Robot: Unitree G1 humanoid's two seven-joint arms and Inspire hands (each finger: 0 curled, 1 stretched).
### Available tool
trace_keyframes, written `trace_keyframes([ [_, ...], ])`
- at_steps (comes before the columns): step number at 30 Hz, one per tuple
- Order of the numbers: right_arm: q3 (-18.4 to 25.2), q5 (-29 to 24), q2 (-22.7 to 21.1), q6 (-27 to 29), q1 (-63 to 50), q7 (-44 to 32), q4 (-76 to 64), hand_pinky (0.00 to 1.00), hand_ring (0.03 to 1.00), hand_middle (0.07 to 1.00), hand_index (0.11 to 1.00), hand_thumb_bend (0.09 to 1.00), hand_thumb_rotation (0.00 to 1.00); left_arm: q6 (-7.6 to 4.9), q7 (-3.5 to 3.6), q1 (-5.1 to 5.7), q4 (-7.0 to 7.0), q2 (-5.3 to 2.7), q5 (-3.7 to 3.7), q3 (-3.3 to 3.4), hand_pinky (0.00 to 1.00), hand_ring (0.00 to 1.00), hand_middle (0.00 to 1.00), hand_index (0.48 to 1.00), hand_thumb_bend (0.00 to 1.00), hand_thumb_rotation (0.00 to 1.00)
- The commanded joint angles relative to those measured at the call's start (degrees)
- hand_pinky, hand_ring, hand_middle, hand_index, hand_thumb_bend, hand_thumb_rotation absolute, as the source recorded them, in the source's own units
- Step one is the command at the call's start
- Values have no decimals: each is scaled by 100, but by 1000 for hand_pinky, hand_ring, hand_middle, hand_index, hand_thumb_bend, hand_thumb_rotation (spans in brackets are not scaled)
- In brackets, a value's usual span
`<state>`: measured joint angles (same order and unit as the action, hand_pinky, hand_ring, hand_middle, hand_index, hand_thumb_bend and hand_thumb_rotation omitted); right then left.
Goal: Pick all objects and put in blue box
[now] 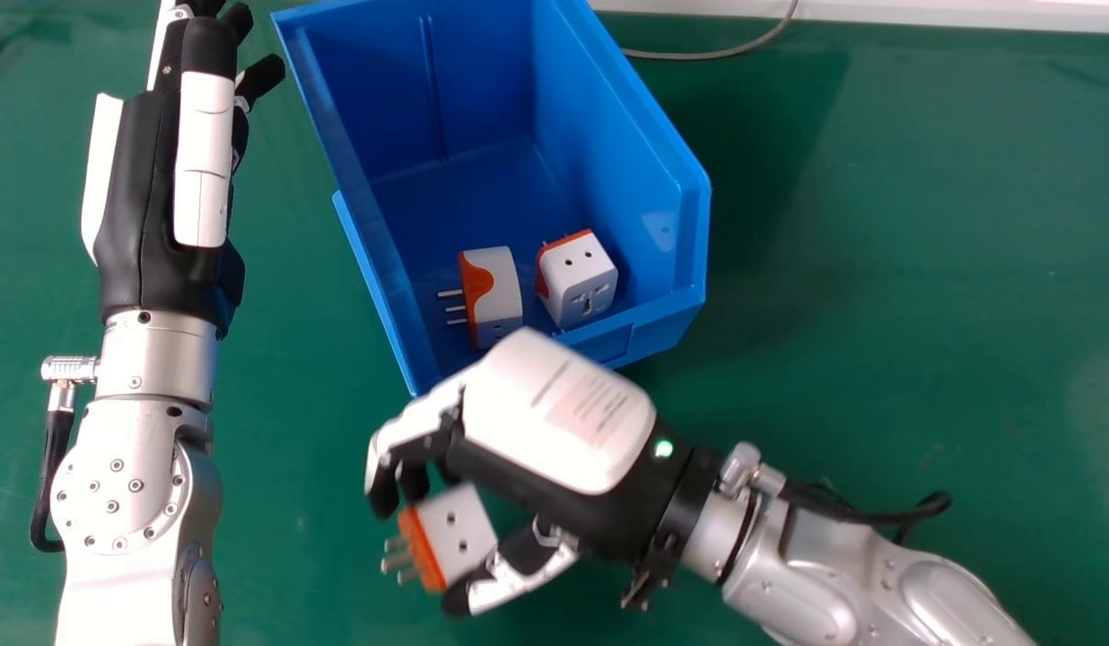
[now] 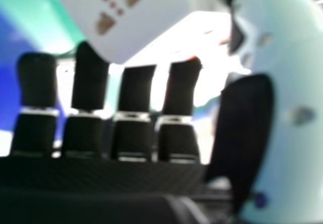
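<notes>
Travel adapter, in the head view: the right hand pinches it between bent fingers and thumb, pins outward (probably to spare the palm), near the blue box holding two similar adapters. The left hand hovers still beside the box, open.

In the right hand view, its socket face sits between fingers and thumb, likely ready for an easy release.

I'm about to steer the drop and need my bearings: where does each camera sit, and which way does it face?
Head view: on the robot's head, looking forward and down at the open blue plastic box and green table; silver forearms, black-and-white left hand and right hand show.
Right hand view: at the right hand, looking past its black fingers and thumb.
Both share the right hand and its white-and-orange plug adapter.
</notes>
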<state>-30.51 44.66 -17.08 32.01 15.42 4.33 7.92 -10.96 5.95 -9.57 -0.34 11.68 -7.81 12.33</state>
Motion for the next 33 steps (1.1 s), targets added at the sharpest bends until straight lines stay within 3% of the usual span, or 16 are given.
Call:
trace_keyframes([
  [1, 258, -402, 118, -338, -4, -345, -602, 321, 402, 472, 501, 524, 17, -178, -13, -93, -45, 1, 52, -6, 896, 970, 991, 977, 856, 977],
  [6, 637, -966, 120, -1248, -42, -1290, -1517, 321, 404, 478, 504, 522, 14, -155, 8, -80, -55, 16, 18, 1, 896, 970, 990, 976, 858, 974],
  [12, 1002, -1225, 30, -2380, 75, -2347, -2548, 282, 387, 474, 517, 517, 8, -191, 19, -52, -76, -1, -9, 13, 893, 968, 989, 976, 859, 979],
  [20, 1447, -1462, -336, -3900, 646, -3810, -3525, 274, 382, 478, 519, 516, 7, -96, 48, -17, -163, 29, -42, 32, 891, 966, 988, 975, 857, 979],
  [26, 1641, -1517, -448, -4541, 905, -4161, -3824, 292, 386, 477, 514, 516, 4, -58, 53, -22, -183, 49, -25, 34, 891, 966, 987, 973, 860, 980],
  [33, 1779, -1506, -507, -4505, 1148, -3857, -3624, 304, 388, 480, 511, 517, 3, -49, 54, 10, -240, 32, -29, 28, 891, 966, 987, 973, 864, 980],
])
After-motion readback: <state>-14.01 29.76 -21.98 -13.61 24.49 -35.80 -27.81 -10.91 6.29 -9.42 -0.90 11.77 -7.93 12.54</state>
